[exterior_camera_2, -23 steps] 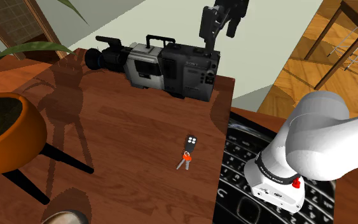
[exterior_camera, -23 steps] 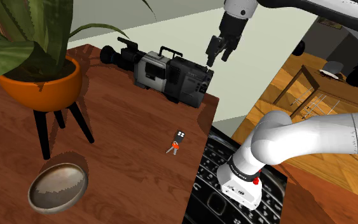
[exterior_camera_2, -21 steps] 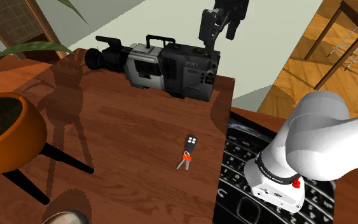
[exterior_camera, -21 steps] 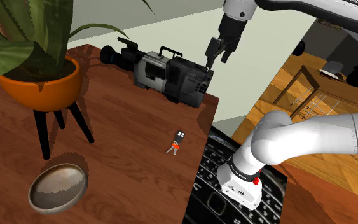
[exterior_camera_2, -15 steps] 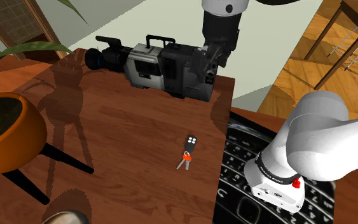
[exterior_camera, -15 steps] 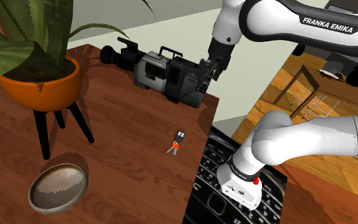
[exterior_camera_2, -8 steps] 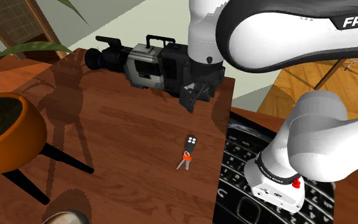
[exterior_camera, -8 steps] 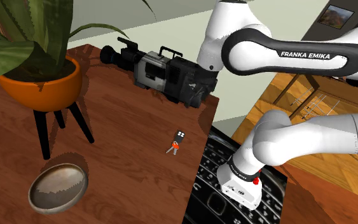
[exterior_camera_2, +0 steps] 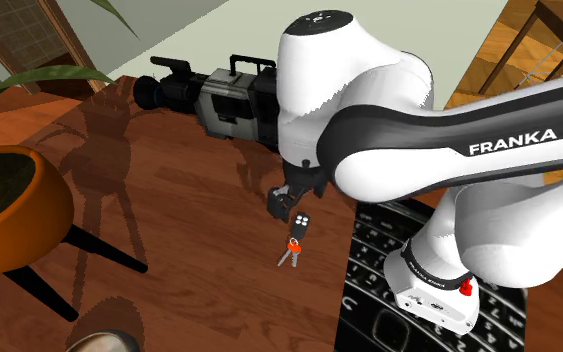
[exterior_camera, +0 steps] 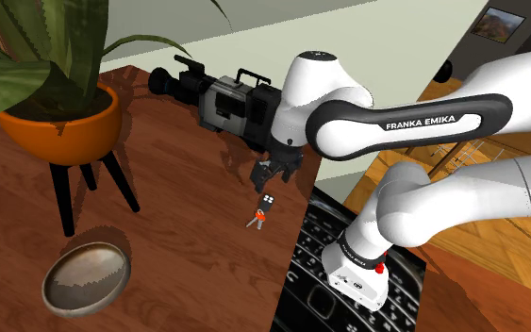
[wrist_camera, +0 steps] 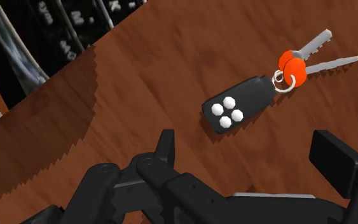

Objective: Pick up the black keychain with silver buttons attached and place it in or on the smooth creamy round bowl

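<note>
Orange pot (exterior_camera: 60, 123): on black legs at the shoulder view's left, holding a green plant.
Bowl (exterior_camera: 86, 277): round, greyish, on the wooden table (exterior_camera: 188, 189), in front of the pot, well apart from the keychain.
Camcorder (exterior_camera: 225, 99): grey and black, at the table's far edge.
Gripper (exterior_camera: 269, 179): just above the keychain, fingers spread, touching nothing.
Keychain (exterior_camera: 265, 206): black fob with four pale buttons and two keys with orange-red heads; lies flat on the table near its edge, close to the stand (exterior_camera: 320, 283).
</note>
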You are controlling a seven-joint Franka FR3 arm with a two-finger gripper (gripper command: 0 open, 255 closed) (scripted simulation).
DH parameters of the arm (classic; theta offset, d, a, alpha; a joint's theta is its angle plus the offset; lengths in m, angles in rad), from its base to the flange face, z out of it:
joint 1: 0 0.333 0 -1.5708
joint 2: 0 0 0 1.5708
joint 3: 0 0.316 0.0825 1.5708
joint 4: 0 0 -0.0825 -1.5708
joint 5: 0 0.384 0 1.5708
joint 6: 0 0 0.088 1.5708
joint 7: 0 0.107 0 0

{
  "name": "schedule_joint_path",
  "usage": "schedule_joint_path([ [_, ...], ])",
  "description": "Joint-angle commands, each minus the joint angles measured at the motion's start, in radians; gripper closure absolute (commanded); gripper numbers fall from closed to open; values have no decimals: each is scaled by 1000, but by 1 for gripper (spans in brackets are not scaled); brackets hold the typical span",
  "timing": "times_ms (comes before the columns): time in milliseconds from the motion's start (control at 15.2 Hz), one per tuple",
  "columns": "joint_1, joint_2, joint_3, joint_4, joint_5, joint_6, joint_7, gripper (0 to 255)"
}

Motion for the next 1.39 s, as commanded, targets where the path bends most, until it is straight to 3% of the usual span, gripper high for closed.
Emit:
schedule_joint_path([
  [0, 8, 27, 15, -18, 16, 47, 12, 0],
  [396, 12, 95, 35, -73, 33, 169, 11, 0],
  [924, 12, 95, 35, -73, 33, 169, 11, 0],
  [990, 12, 95, 35, -73, 33, 169, 11, 255],
  [1320, 12, 95, 35, -73, 33, 169, 11, 255],
])
